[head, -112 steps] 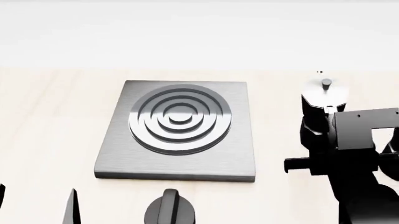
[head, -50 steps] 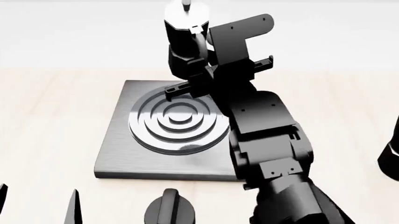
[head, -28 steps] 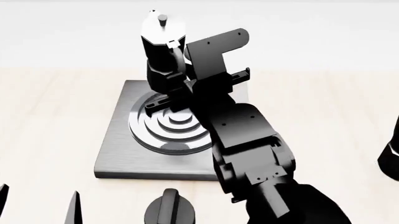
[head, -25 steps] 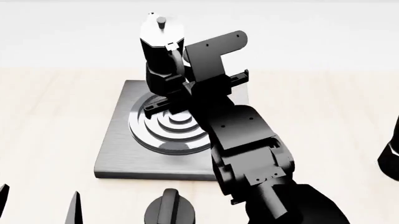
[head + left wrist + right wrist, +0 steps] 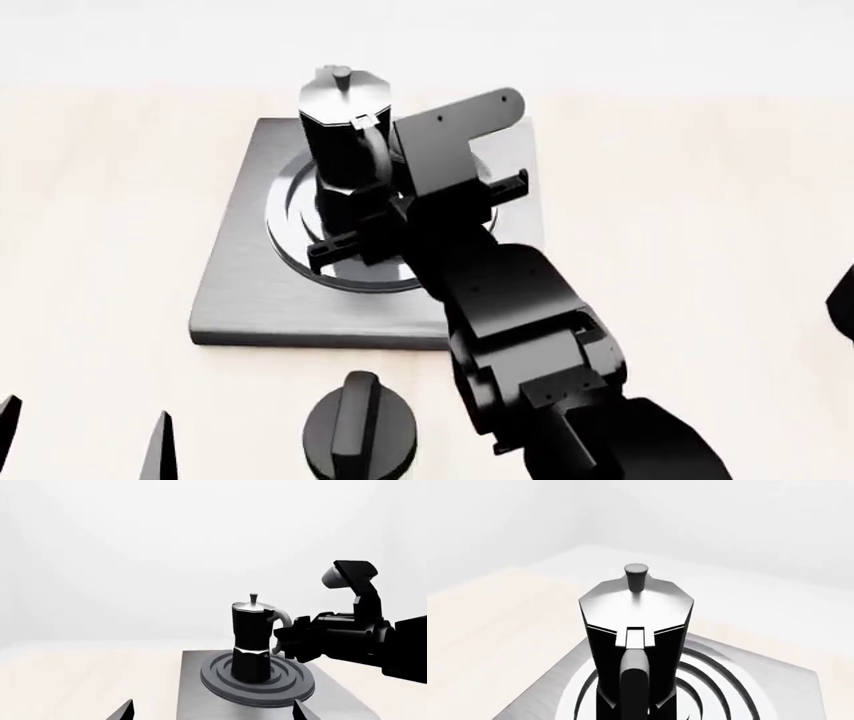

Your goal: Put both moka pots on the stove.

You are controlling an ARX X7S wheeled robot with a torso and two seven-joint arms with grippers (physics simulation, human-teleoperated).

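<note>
Pale table [image 5: 694, 180], moka pot [image 5: 344, 130] lowered onto stove [image 5: 240, 290], right tool [image 5: 387, 215] clamped on handle

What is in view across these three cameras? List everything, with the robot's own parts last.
moka pot: one fully seen, glossy black with silver lid, standing upright on the burner rings.
stove: one, brushed grey square plate with a ringed burner, on the table.
knob: one, squat black, on the table in front of the stove.
dark object: one, black, cut off at the head view's right edge; too little shows to identify it.
table: one, pale wood.
right gripper: one, black, at the pot's handle; jaws hidden, grip unclear.
left gripper: one, black finger tips only, head view's lower left.
</note>
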